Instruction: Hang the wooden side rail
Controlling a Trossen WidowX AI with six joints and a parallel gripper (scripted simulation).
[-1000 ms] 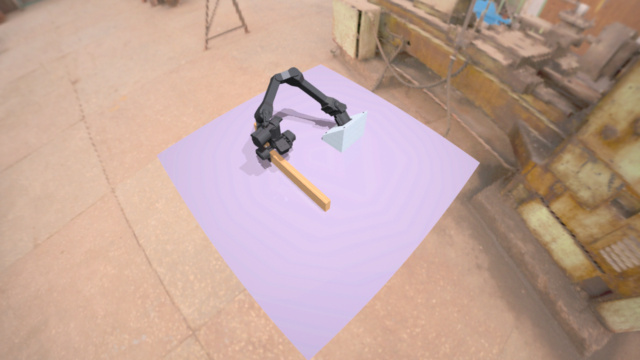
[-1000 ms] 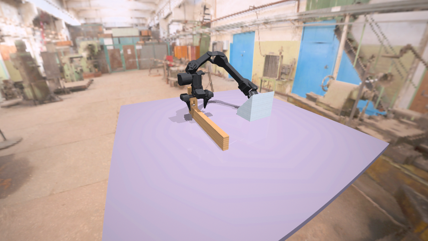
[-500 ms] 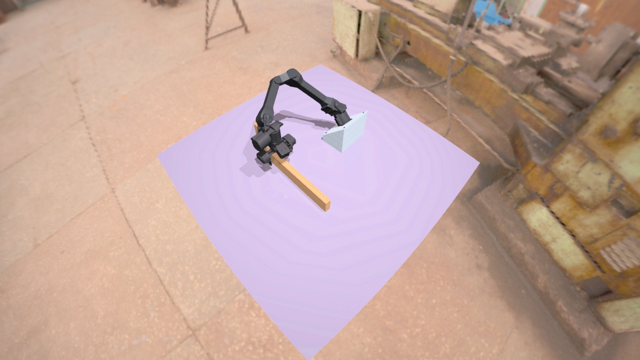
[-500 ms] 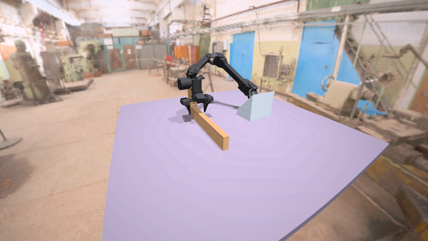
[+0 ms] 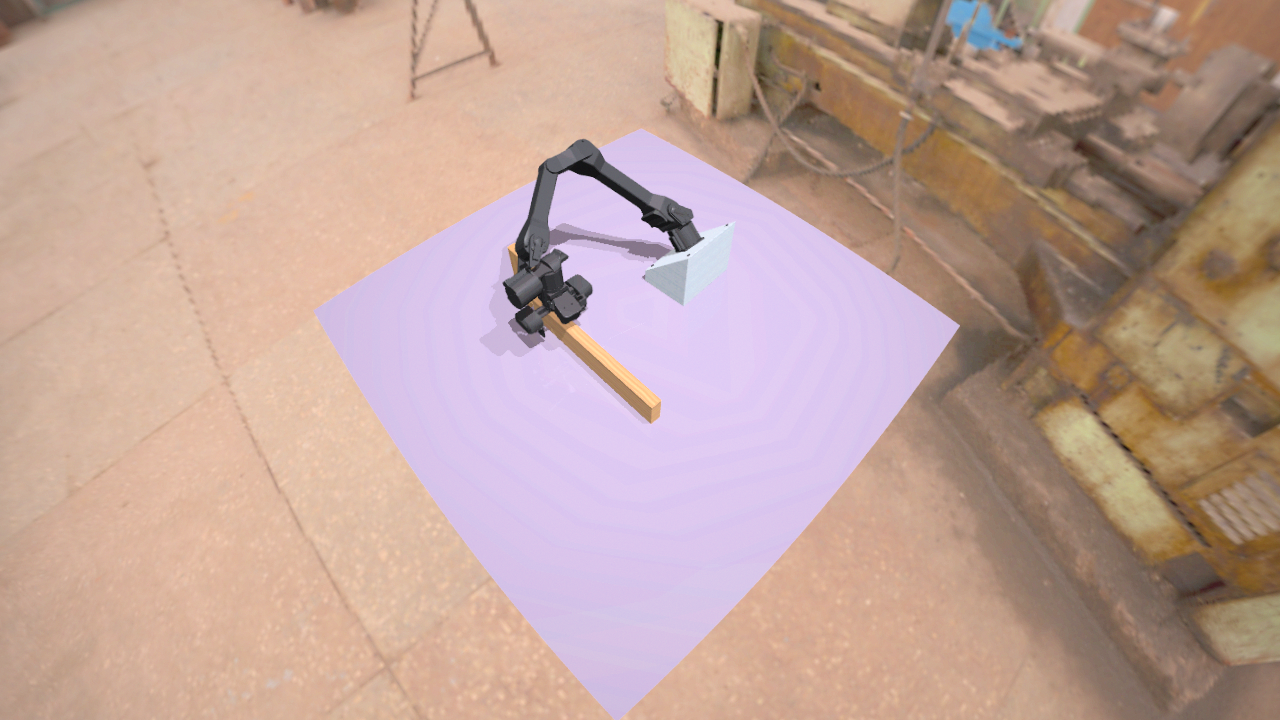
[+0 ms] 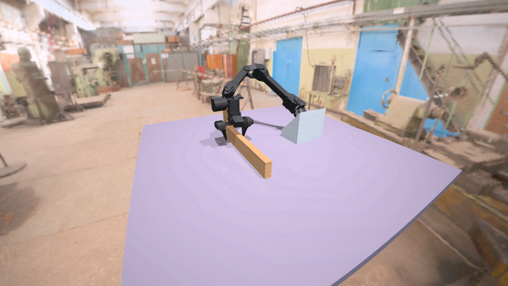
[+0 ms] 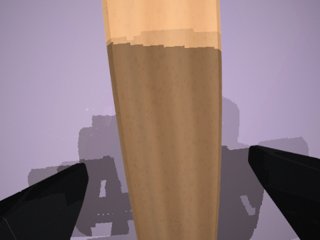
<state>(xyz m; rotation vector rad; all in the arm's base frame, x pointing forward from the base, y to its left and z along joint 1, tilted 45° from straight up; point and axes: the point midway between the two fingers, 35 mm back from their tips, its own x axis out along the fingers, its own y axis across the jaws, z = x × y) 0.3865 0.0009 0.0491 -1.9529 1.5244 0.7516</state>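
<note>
The wooden side rail (image 5: 610,364) (image 6: 251,152) (image 7: 167,83) lies on the table on its narrow edge, its far end toward the top and exterior views. The upright wooden headboard post (image 5: 513,257) (image 6: 225,115) stands at the rail's other end, mostly hidden behind the arm. My gripper (image 5: 556,329) (image 6: 234,137) (image 7: 170,163) is open and points down over the rail close to the post. One finger is on each side of the rail, with a gap to it on both sides in the wrist view. The hooks, the slot and the pins are hidden.
The lilac table top (image 5: 626,555) (image 6: 248,227) carries everything. A pale blue-white wedge-shaped block (image 5: 710,265) (image 6: 311,126) stands at the arm's base, to the right of the rail. The arm arches from there over to the post. Workshop machinery surrounds the table.
</note>
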